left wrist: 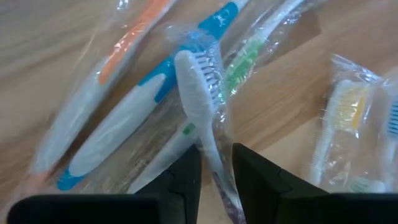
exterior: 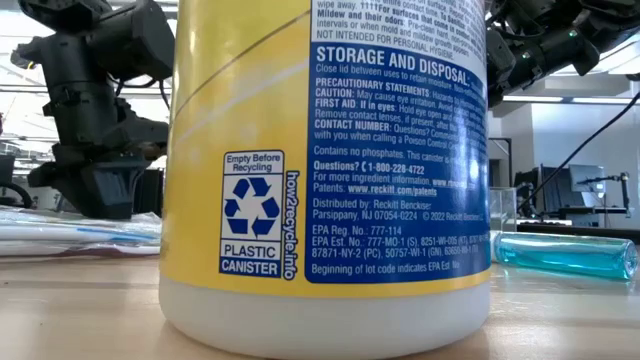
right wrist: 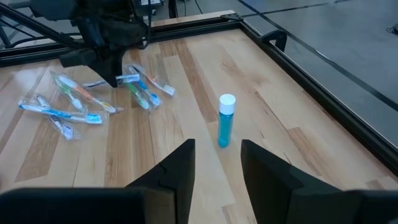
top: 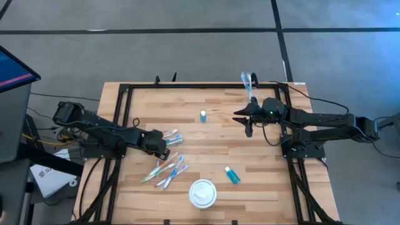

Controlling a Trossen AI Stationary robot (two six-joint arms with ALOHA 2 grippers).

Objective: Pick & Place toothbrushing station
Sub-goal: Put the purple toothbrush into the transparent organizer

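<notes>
**Left end effector straddles a wrapped toothbrush**

Pale wooden table carries the scattered toothbrushes. Left end effector stands narrowly parted around the white plastic-wrapped toothbrush, whose long axis runs toward 12 o'clock from it. Right end effector, parted and empty, faces the upright blue white-capped tube at 12 o'clock.

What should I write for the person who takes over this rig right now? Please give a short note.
Left gripper: fingers on either side of a wrapped white toothbrush, over the toothbrush pile; a firm grip cannot be confirmed.
Right gripper: open, empty, raised near the table's far right side, facing the upright tube.
Things: tumbler at the far right edge; second tube lying flat near the white canister.
Done: toothbrushes are in the tumbler, as far as can be seen.
Left: all the other toothbrushes and both tubes.
</notes>
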